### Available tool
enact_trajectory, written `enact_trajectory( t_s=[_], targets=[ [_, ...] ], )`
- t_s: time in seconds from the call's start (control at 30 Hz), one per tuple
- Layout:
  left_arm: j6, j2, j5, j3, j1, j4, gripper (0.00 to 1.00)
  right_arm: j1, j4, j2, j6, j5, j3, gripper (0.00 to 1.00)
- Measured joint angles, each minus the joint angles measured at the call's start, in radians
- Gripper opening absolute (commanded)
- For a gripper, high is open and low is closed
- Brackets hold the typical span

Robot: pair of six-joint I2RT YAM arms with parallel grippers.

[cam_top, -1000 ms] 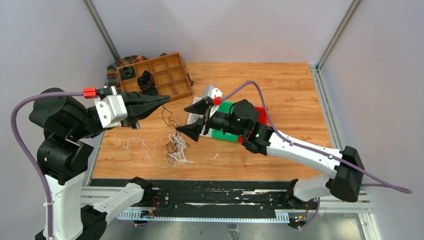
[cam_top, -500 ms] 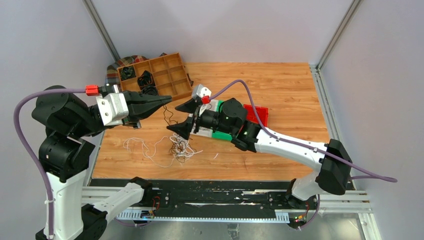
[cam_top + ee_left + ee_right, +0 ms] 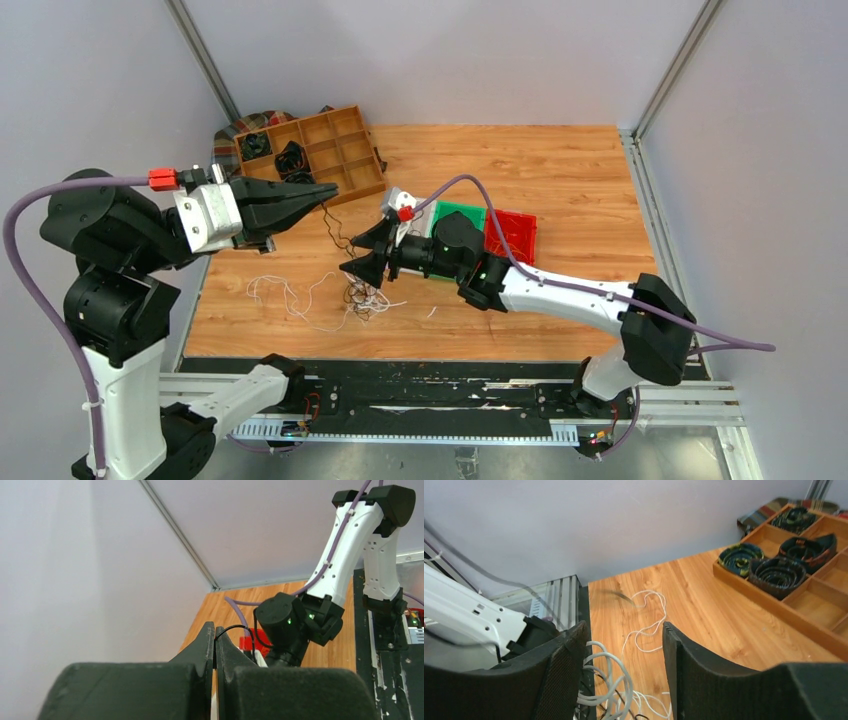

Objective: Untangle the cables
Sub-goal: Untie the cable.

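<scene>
Left gripper [image 3: 215,639]: jaws fully closed, pinching a black cable [image 3: 232,626] right at the tips. The wire loops out just past the fingers, then drops away below them toward the tangle [image 3: 360,293] hanging in the air [image 3: 560,180].

Right gripper [image 3: 624,630]: part open, nothing in it. White cables [image 3: 610,679] hang directly under the gap between its fingers, more toward its left finger. I can't tell from the wrist cam whether the pads already touch them; it looks like just above.

Change over the last second:
- The right gripper has moved slightly toward the left arm and dropped. It is now right over the knot instead of beside it.
- The left gripper has lifted and pulled back slightly, away from the right gripper, same grip on the strand. So the black strand runs up out of the pile. Slack or taut: not readable at this resolution.

Meaning: the left is acting as anchor on one strand, and the right is lining up to pin or grab the bunch so that strand can be drawn out. The knot is still one clump, with loose white loops trailing away from it on the left arm's side. Untangling has barely started.

Beyond the left fingertips is the wooden tray [image 3: 335,150], not involved.

Risk: if the right closes on the black strand too, pulling just tightens the knot.
</scene>
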Motion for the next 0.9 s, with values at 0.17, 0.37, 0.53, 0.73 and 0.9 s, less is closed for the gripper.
enact_trajectory(
  t_s=[0.17, 0.37, 0.53, 0.73, 0.9],
  targets=[
    [-0.009, 0.031, 0.002, 0.054, 0.0, 0.001, 0.0, 0.0, 0.027, 0.046, 0.011, 0.009, -0.043, 0.55],
    [-0.016, 0.064, 0.001, 0.111, 0.0, 0.002, 0.01, 0.003, 0.067, 0.091, 0.018, 0.051, -0.132, 0.52],
    [-0.014, 0.093, -0.011, 0.177, 0.0, 0.003, 0.01, 0.003, 0.127, 0.126, 0.028, 0.103, -0.215, 0.47],
    [0.012, 0.099, -0.047, 0.203, 0.0, 0.008, 0.01, 0.004, 0.199, 0.139, 0.043, 0.195, -0.332, 0.55],
    [0.061, 0.101, -0.097, 0.201, 0.0, 0.007, 0.0, 0.003, 0.194, 0.052, 0.032, 0.275, -0.377, 0.68]
  ],
)
